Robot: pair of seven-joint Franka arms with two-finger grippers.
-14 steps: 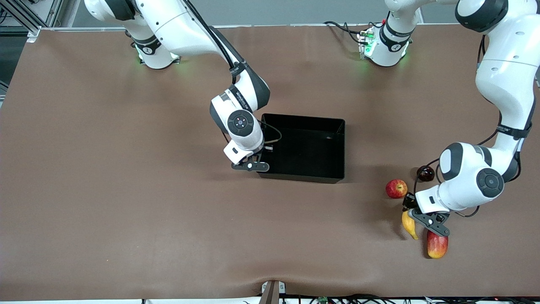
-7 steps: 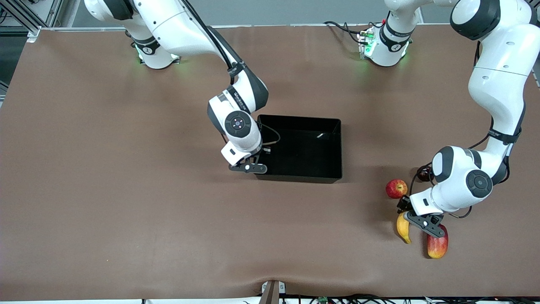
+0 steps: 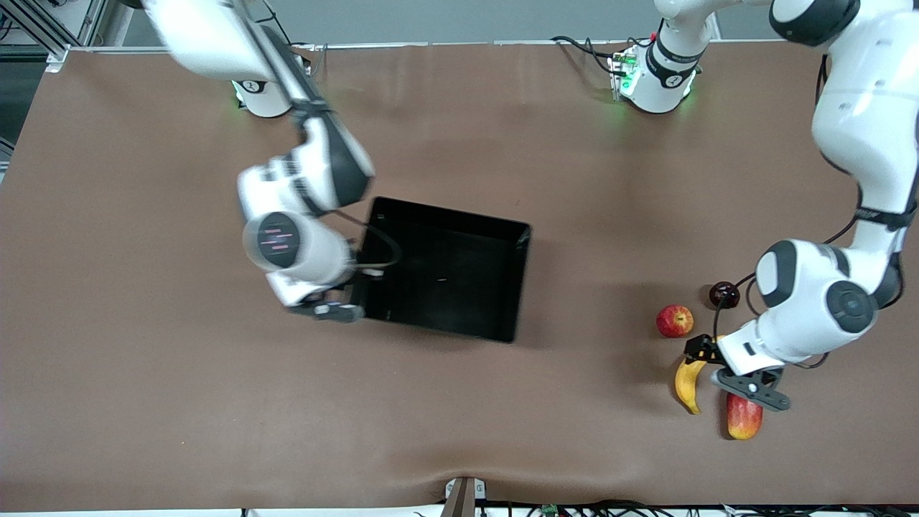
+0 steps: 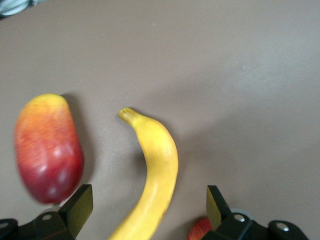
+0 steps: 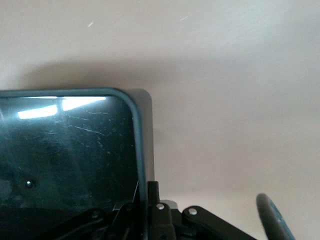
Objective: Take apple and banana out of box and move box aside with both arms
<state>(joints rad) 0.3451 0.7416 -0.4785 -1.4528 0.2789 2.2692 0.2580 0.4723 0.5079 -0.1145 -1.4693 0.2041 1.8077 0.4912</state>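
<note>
The black box [image 3: 445,266] hangs in the air over mid-table, slightly skewed. My right gripper [image 3: 343,311] is shut on the box's wall at the end toward the right arm; in the right wrist view the rim of the box [image 5: 141,150] runs between the fingers of the right gripper [image 5: 148,200]. The yellow banana [image 3: 688,384] lies on the table near the left arm's end. My left gripper [image 3: 734,376] hangs open over it. The left wrist view shows the banana [image 4: 157,170] under the left gripper [image 4: 149,205], untouched. The red apple [image 3: 675,321] sits just farther from the front camera.
A red-and-yellow mango [image 3: 743,418] lies beside the banana, close to one left finger, and shows as the mango [image 4: 47,147] in the left wrist view. A dark plum [image 3: 724,294] sits beside the apple, under the left arm's cable. Brown mat covers the table.
The right arm has lifted the box toward the right arm's end and turned it a little. The left gripper has opened, let go of the banana and shifted slightly.
</note>
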